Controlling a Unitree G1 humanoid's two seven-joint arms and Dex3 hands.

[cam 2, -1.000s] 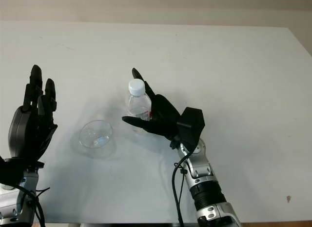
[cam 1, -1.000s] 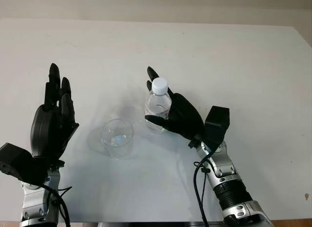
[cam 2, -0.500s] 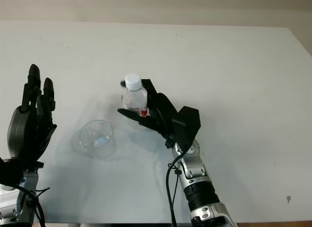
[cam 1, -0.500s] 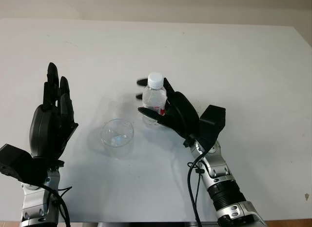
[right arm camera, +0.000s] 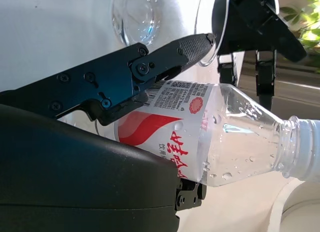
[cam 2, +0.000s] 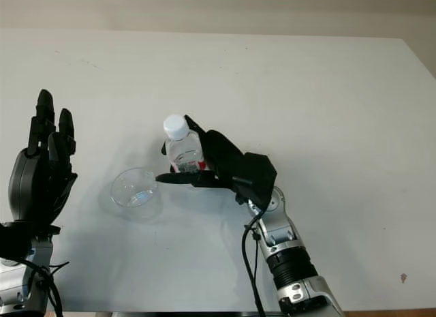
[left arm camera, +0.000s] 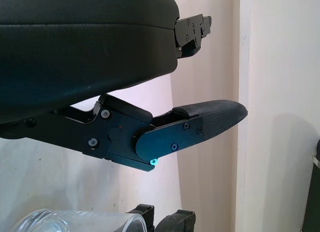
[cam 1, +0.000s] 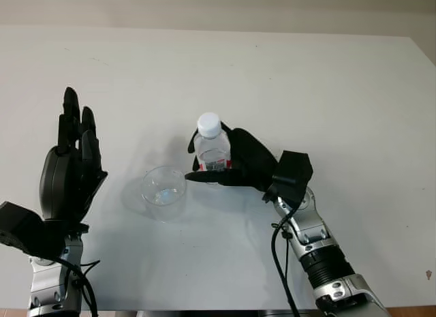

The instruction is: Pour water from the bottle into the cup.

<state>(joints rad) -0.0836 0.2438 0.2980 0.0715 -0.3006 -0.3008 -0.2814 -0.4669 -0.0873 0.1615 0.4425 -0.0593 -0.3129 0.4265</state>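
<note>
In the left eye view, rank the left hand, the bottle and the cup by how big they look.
1. Left hand, open, raised left of the cup; nearer the camera, so its lead is partly apparent.
2. Bottle, partly hidden by the right hand grasping it.
3. Cup, looking close to the bottle; unsure.

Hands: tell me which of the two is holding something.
The right hand, at the table's middle: its fingers are closed around the white-capped water bottle, just beside the clear cup. The left hand is open, raised at the table's left side.

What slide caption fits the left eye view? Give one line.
Right hand grips the capped water bottle beside the clear cup on the white table; left hand open.
</note>
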